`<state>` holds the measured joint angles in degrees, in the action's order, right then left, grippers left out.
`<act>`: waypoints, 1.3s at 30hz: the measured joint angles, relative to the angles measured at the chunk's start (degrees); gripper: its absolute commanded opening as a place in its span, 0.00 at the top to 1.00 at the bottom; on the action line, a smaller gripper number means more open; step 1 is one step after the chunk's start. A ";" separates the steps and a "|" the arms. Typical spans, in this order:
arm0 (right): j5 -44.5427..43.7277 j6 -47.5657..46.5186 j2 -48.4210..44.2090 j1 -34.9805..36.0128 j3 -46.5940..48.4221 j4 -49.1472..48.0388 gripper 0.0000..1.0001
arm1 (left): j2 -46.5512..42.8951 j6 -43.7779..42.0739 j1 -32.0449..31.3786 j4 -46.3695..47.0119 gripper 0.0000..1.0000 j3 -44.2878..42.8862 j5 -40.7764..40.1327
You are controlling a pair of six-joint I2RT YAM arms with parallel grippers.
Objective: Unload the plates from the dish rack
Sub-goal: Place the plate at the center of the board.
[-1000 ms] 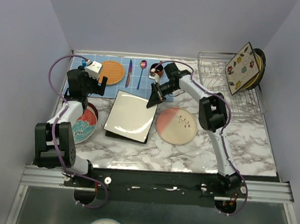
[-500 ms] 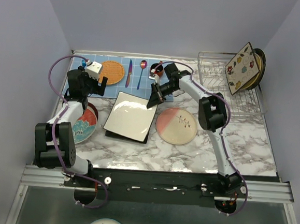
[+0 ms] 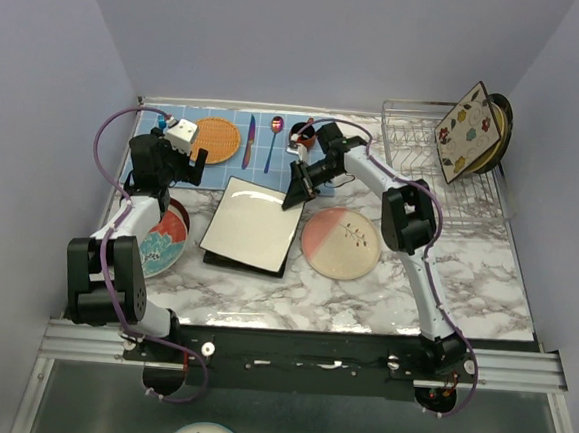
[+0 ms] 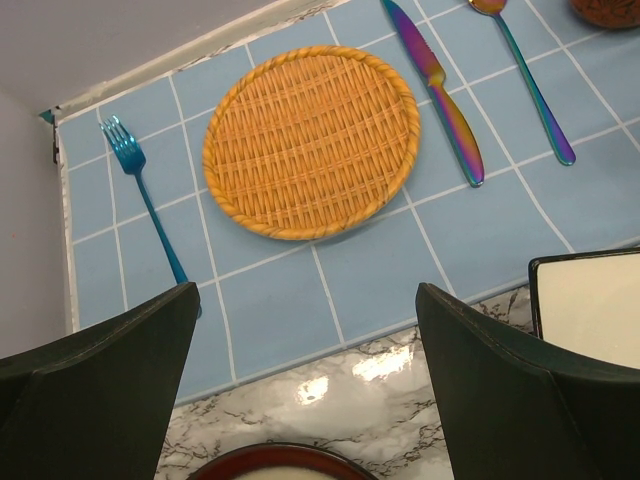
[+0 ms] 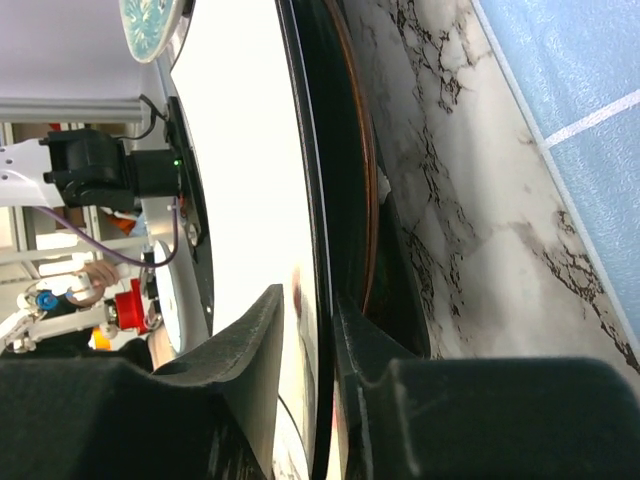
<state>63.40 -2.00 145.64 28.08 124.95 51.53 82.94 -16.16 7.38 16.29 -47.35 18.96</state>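
Right claw (image 5: 308, 300) straddles the rim of a square cream plate (image 3: 254, 224) laid flat atop another for stacking; grip unclear. Left claw (image 4: 305, 330) spread wide. Flowered plate (image 3: 467, 130) stands in the dish rack (image 3: 411, 136), well right.

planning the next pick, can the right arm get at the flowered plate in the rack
Probably yes. The flowered plate leans at the right end of the rack, on the right arm's side, with only bare wires between. Its end effector straddles the square plate edge, so it must clear that first.
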 measured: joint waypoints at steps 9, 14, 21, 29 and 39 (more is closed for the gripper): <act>-0.13 -0.55 0.61 0.07 1.33 0.46 0.65 | 0.00 -0.13 0.00 0.00 0.01 0.04 0.63; -0.24 -0.87 0.61 0.07 1.33 0.55 0.65 | 0.00 -0.13 0.00 0.00 0.01 0.07 1.01; -2.36 -1.46 0.04 0.11 1.31 0.85 0.65 | 0.00 -0.24 0.00 0.11 0.01 0.33 1.14; -8.20 -2.91 -2.12 0.83 0.66 1.07 0.65 | 0.00 -0.31 0.00 0.24 0.01 0.50 1.25; -11.13 -3.72 -3.63 0.83 -0.48 1.29 0.65 | -0.02 -0.31 0.00 0.31 0.01 0.68 1.51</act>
<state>52.27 -5.72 142.02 28.91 124.46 52.82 82.91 -16.47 7.38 16.60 -46.68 20.47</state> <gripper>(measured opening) 0.351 0.987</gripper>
